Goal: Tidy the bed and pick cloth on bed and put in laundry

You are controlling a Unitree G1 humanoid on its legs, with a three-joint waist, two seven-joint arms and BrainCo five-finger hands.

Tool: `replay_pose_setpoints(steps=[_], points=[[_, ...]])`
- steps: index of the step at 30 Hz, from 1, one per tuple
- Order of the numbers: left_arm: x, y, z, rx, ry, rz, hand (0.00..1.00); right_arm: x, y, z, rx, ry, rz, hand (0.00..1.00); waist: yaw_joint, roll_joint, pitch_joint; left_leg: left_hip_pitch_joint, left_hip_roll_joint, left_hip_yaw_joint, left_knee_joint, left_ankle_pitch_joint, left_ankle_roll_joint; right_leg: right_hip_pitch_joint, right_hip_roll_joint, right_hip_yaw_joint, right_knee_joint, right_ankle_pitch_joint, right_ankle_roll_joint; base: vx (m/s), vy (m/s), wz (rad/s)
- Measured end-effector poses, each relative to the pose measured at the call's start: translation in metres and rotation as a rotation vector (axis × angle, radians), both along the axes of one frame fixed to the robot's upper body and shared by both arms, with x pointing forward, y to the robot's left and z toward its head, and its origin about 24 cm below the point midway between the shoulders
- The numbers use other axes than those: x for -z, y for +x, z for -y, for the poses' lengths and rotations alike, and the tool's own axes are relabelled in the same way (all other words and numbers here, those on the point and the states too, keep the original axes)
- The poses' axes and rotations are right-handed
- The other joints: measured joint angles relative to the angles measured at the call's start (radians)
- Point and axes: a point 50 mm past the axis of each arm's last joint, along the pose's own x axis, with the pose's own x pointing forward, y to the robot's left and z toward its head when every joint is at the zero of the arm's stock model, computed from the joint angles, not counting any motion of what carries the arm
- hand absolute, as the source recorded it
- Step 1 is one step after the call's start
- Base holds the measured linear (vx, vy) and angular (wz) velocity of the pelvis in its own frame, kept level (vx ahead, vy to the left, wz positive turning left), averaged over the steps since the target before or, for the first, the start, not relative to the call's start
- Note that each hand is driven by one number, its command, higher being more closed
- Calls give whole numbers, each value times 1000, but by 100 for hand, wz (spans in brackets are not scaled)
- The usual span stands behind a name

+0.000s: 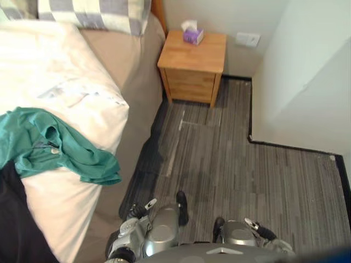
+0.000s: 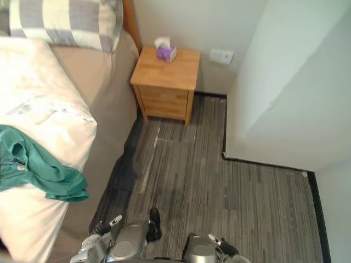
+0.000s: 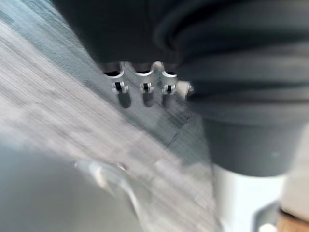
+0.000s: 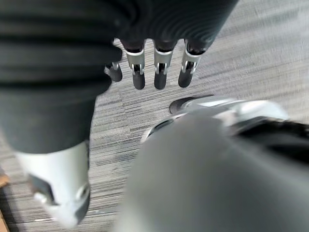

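Two slack hands, one green cloth (image 1: pixel 60 148) on the bed (image 1: pixel 131 60)

Crumpled on the white duvet (image 1: pixel 49 71), the green cloth lies near the bed's floor-side edge, with one corner drooping over that edge. A dark cloth (image 1: pixel 11 219) lies against it on the side away from the checked pillow (image 1: pixel 93 12), which sits at the head of the bed.

Both hands hang above the grey striped floor (image 1: pixel 247 181), well apart from the cloth. The left hand (image 3: pixel 146 92) is released — its fingers point down at a slant and hold nothing. The right hand (image 4: pixel 161 67) is the same, with straight fingers, the thumb set apart and nothing in its grasp.

Beside the head of the bed stands a small wooden counter (image 1: pixel 193 71) with a purple tissue box (image 1: pixel 193 35) on top — a wall socket (image 1: pixel 247 39) shows on the wall just beside it.
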Motion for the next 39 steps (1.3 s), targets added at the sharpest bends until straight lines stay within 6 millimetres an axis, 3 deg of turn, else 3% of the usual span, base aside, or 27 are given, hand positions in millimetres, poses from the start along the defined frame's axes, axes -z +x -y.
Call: replay_pose_setpoints(steps=[1,2,3,4,5,6,7,9,11,13,15,17,18,19,20,21,22,26,28,29,31,33,36,39], points=[[4,-8,1,-6,-8,-25,0,-1,3,2,-4,-9,4,0,1,2,5,2,9,20,-1,17,83,2,-4,10,16,-29,12,348,246,-40],[7,-18,-2,-19,-8,-60,0,-3,12,-2,-22,-8,20,0,5,-25,-7,13,-11,43,16,-22,113,-11,-34,22,57,-73,3,283,195,-36],[8,-27,-8,-25,5,-93,0,-1,14,-10,-33,6,18,0,4,-63,-39,1,-36,75,39,-71,128,-47,-84,30,110,-119,25,533,220,-43],[10,-30,-9,-25,5,-117,0,-1,17,-17,-33,16,25,0,8,-88,-51,2,-70,95,53,-114,155,-97,-129,29,262,-146,88,477,144,-36],[10,-30,-9,-17,5,-128,0,-1,20,-20,-34,21,30,0,7,-89,-51,7,-81,100,66,-135,165,-138,-153,29,374,-150,104,568,179,-16],[12,-34,-9,-3,11,-149,0,-5,29,-19,-3,-3,69,0,-1,-91,-51,32,-107,101,76,-162,184,-228,-203,33,600,-108,142,454,161,14],[13,-38,-10,17,22,-167,0,-8,34,-12,11,-18,89,0,-13,-93,-51,89,-126,98,69,-187,193,-292,-246,34,792,-44,149,457,147,20],[13,-38,-9,29,26,-160,0,-10,35,-7,4,-35,93,0,-17,-83,-47,194,-131,74,40,-190,212,-319,-255,6,908,-54,133,445,73,33],[10,-34,-11,56,43,-130,0,-10,38,-11,-6,-29,108,0,-27,-71,-52,270,-132,29,-29,-182,206,-351,-234,-44,859,-63,120,398,-5,66],[4,-15,-8,77,44,-58,0,-11,41,-13,-25,-16,128,0,-40,-70,-58,318,-130,-42,-116,-156,190,-406,-178,-55,669,-65,114,378,-114,101],[-1,0,3,117,16,-4,0,-12,42,-13,-26,-16,137,0,-46,-58,-60,331,-122,-109,-162,-139,167,-448,-132,-29,447,-29,108,329,-171,102],[0,5,15,120,-28,15,0,-10,37,-19,-34,5,131,0,-54,-60,-59,356,-115,-191,-192,-134,133,-451,-82,96,132,146,97,363,-275,106],[0,4,15,119,-30,14,0,-9,36,-21,-22,18,135,0,-55,-67,-63,359,-115,-213,-189,-142,119,-446,-76,133,80,211,104,370,-363,114],[0,3,12,106,-28,13,0,-9,34,-26,-10,34,145,0,-56,-69,-62,358,-115,-256,-170,-170,78,-414,-64,165,41,361,82,285,-326,81],[1,3,17,96,-45,14,0,-10,36,-24,-11,27,155,0,-56,-49,-58,359,-98,-264,-160,-179,67,-403,-46,146,48,351,58,364,-448,70],[3,-1,23,60,-74,20,0,-13,40,-21,-17,20,178,0,-44,-10,-57,362,-49,-260,-153,-184,57,-403,-17,119,92,326,66,263,-326,42],[4,-5,24,22,-84,24,0,-15,42,-21,-33,12,188,0,-44,-3,-56,392,-27,-264,-163,-190,41,-404,-4,100,166,267,44,279,-329,40],[1,-1,22,12,-70,44,0,-16,44,-26,-93,-7,197,0,-24,-28,-65,388,-20,-291,-157,-192,17,-450,-37,22,365,109,9,126,-240,70],[0,1,20,1,-65,52,0,-17,45,-23,-111,-28,206,0,-29,-38,-68,334,-33,-279,-134,-146,4,-449,-91,-60,400,47,-7,21,-211,122],[0,1,20,-10,-73,53,0,-16,43,-21,-108,-33,198,0,-29,-37,-69,321,-31,-265,-125,-132,2,-439,-107,-88,394,44,-10,14,-185,144],[0,-1,16,-10,-61,52,0,-13,35,-11,-89,-43,151,0,-35,-29,-67,285,13,-122,-105,-96,-1,-371,-147,-228,374,42,-28,31,-154,162],[-1,0,17,-7,-59,61,0,-11,31,-7,-89,-46,127,0,-33,-21,-63,288,30,-24,-141,-67,4,-322,-151,-278,371,42,-28,19,-102,158],[0,-3,17,16,-47,59,0,-7,23,-5,-103,-53,80,0,-14,-30,-59,327,-13,-22,-304,46,13,-284,-163,-280,323,56,-19,-51,-4,115],[2,-12,16,6,-45,41,0,-7,22,-2,-118,-62,71,0,-17,-15,-61,341,-22,-58,-423,131,18,-249,-148,-331,249,96,-14,-102,13,59]])
